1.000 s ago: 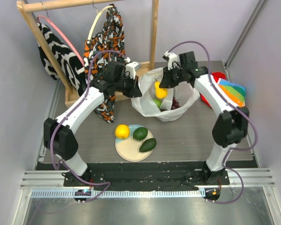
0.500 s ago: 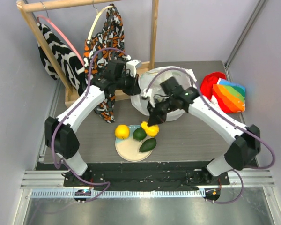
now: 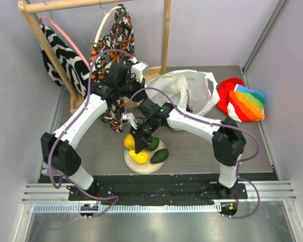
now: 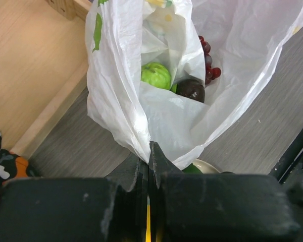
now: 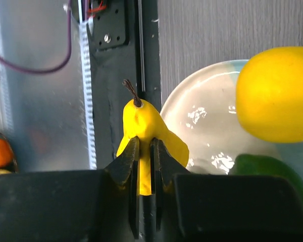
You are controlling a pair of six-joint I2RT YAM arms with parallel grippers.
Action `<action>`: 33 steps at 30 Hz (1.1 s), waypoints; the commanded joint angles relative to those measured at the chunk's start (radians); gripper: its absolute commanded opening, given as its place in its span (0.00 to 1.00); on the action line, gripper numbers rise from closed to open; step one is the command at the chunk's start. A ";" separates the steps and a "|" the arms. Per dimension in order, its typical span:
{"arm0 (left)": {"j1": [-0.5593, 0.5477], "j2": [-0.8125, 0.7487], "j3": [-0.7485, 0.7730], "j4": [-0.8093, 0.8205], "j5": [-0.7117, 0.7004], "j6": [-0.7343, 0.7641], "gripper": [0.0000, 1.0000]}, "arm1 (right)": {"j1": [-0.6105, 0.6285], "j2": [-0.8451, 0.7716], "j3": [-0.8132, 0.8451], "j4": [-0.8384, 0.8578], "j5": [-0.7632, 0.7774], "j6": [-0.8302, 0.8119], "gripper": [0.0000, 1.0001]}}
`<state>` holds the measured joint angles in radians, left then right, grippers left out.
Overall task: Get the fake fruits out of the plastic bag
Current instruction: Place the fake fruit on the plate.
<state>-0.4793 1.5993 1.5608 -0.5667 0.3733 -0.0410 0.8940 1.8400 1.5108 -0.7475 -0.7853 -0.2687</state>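
Yellow and pear-shaped, one fake fruit (image 5: 141,118) with a short brown stem is clamped between the fingers of the right gripper (image 5: 144,146), just over the near-left rim of the plate (image 3: 147,168). That round plate sits close to the near edge of the table (image 3: 202,151), left of its middle. A lemon (image 3: 129,141) rests at the plate's far-left rim. A dark green avocado (image 3: 152,144) lies at the far rim, and a second avocado (image 3: 160,156) at the right rim.

Farther back, the plastic bag (image 4: 116,85) lies slumped near the far edge, its mouth facing up. The left gripper (image 4: 149,159) has its fingers pressed together on a fold of the bag's rim. Inside the bag lie a light green fruit (image 4: 155,75), a dark oval fruit (image 4: 190,89) touching it, and a grape bunch (image 4: 207,60) behind them.

A rainbow-striped cloth (image 3: 245,101) lies at the far-right corner. A wooden rack (image 3: 164,35) hung with patterned cloths stands at the far-left corner.
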 commanded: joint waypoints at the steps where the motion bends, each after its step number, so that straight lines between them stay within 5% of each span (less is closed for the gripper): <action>1: 0.007 -0.053 -0.005 0.002 -0.024 0.038 0.00 | -0.001 0.065 0.005 0.178 -0.037 0.264 0.08; 12: 0.005 -0.111 -0.053 0.002 -0.024 0.038 0.00 | 0.016 0.183 0.049 0.203 0.093 0.410 0.10; 24: 0.008 -0.111 -0.065 0.002 -0.019 0.055 0.00 | 0.019 0.165 0.012 0.172 0.173 0.430 0.45; 33: 0.007 -0.099 -0.019 -0.015 -0.013 0.059 0.00 | 0.006 0.026 0.094 -0.070 0.113 0.176 0.49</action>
<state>-0.4568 1.5414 1.4948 -0.5781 0.3164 0.0082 0.9165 1.9892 1.5288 -0.6510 -0.6353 0.0544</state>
